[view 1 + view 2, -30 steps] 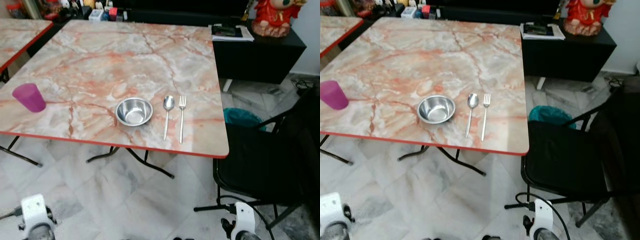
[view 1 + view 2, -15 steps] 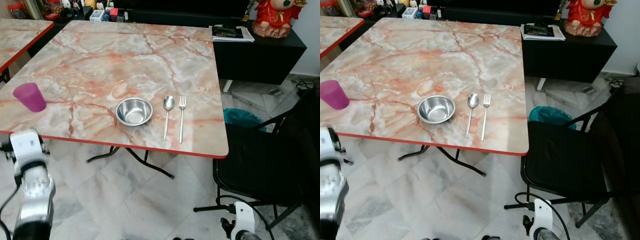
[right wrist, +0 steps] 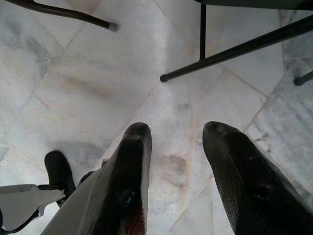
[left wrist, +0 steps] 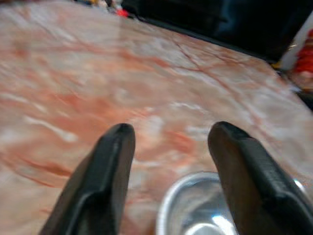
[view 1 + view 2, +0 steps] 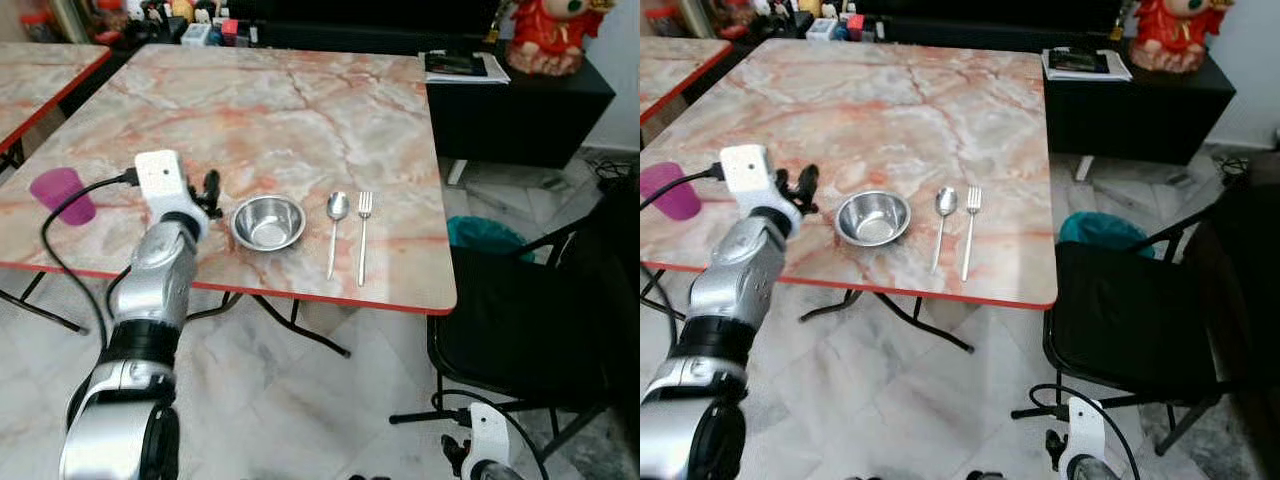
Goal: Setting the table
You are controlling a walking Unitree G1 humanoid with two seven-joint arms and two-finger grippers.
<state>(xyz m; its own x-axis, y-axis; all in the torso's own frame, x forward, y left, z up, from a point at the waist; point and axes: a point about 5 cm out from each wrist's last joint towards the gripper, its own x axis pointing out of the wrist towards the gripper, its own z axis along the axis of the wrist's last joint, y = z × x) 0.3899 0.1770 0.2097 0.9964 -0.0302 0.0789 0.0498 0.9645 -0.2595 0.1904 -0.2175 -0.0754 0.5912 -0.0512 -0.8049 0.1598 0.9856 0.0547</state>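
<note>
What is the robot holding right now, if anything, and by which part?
Nothing. The left gripper hangs open over the table beside the steel bowl, fingers empty. The right gripper is open too, down over the floor.

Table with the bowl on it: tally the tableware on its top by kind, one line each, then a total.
On the marble table:
Steel bowl: 1
Spoon: 1
Fork: 1
Purple cup: 1
Total: 4

The left pincer hovers open over the tabletop beside the bowl, holding nothing.
</note>
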